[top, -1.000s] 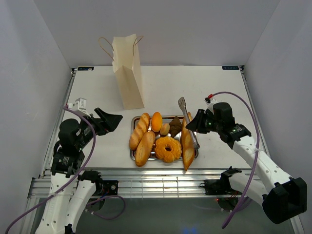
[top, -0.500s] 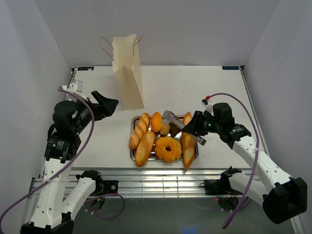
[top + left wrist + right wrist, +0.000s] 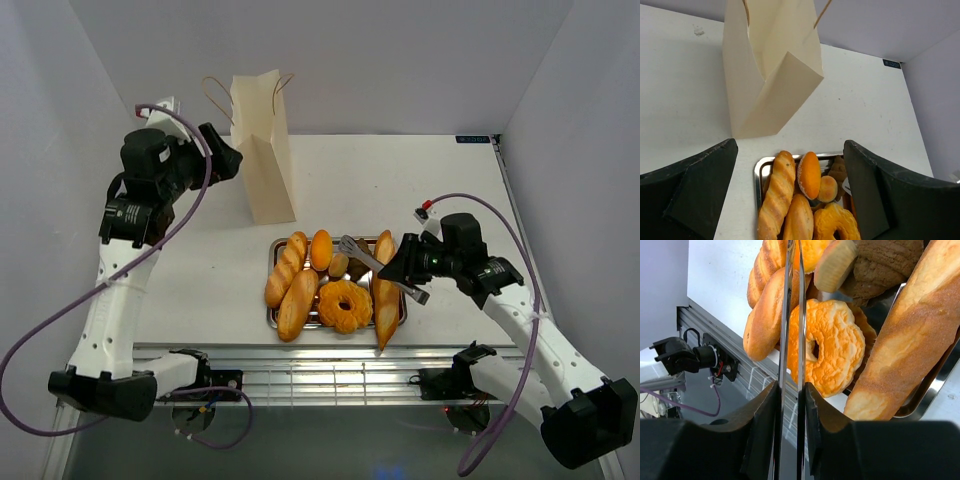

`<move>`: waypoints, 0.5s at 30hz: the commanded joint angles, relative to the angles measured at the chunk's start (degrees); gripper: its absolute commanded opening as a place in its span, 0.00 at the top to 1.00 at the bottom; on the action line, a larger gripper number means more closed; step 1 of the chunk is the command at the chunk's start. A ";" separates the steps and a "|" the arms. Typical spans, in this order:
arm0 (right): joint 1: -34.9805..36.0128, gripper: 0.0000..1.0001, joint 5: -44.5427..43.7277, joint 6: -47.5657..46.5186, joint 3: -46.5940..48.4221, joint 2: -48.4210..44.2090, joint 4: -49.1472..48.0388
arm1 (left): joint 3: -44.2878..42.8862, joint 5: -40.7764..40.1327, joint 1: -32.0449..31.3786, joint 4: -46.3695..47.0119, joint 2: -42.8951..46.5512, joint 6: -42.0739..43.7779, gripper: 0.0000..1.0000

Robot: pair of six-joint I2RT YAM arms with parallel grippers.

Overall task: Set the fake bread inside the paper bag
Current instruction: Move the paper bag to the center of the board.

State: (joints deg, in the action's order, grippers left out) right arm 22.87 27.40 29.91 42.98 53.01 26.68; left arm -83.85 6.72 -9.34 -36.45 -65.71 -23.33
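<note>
Here the right end effector [image 3: 400, 262] clamps the metal tongs [image 3: 362, 254], tips poised over the fake bread [image 3: 345, 303] heaped in the steel tray [image 3: 757, 176] near centre of the tabletop [image 3: 450, 190], apparently to pinch a piece. The left end effector [image 3: 228, 158], spread wide and empty, hangs beside the upright paper bag [image 3: 264, 150] at far left, likely to steady it.

Bright, even light, faint shadows; bread [image 3: 832, 352] gleams and the tray [image 3: 930, 385] glints at 4 o'clock, right wrist view.
</note>
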 commanded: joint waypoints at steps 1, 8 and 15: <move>-0.11 0.67 1.61 -1.17 3.16 -2.21 2.06 | -7.89 -2.59 0.20 -2.57 -5.46 3.82 0.03; -0.11 0.67 1.69 -2.48 7.73 -4.76 7.67 | -18.61 -2.33 2.84 -3.55 -19.70 4.61 0.04; -0.11 0.67 1.43 -5.30 11.16 -5.81 13.83 | -23.37 -0.31 5.65 -0.30 -29.56 4.35 0.09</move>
State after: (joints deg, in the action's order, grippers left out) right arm 22.87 27.66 27.05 51.51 48.45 36.77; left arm -104.81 5.32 -4.64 -38.15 -94.78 -19.49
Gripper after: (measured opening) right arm 0.331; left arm 0.915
